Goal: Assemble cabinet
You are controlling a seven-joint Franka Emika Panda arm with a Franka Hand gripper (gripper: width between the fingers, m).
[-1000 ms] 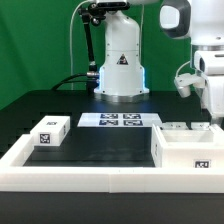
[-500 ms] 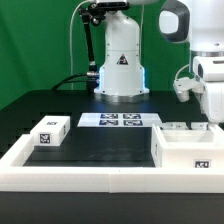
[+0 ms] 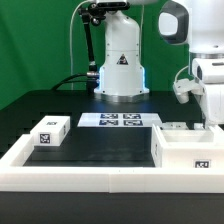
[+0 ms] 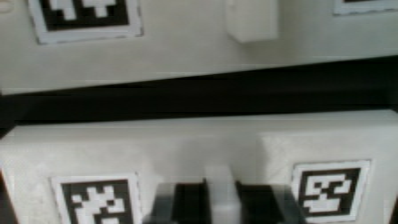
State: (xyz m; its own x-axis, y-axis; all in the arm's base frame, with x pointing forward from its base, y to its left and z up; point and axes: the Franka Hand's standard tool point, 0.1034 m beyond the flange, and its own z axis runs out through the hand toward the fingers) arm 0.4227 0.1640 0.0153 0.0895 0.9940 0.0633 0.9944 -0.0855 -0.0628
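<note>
The cabinet [image 3: 186,148], a large open white box with a marker tag on its front, stands at the exterior view's right inside the low frame. My gripper [image 3: 212,116] hangs at its far right side, with the fingertips hard to make out there. In the wrist view the gripper [image 4: 222,206] has its two dark fingers [image 4: 185,205] close together with only a thin pale strip between them. They are just in front of a white tagged face [image 4: 196,150]. I cannot tell whether anything is pinched. A small white tagged piece [image 3: 50,130] lies at the left.
The marker board [image 3: 120,120] lies flat at the back middle. A low white border frame [image 3: 100,180] runs round the black work area. The robot's base [image 3: 121,62] stands behind it. Small white parts [image 3: 175,127] sit just behind the cabinet.
The arm's hand has sunk slightly toward the cabinet's right side. The cabinet and the small piece have not moved.
</note>
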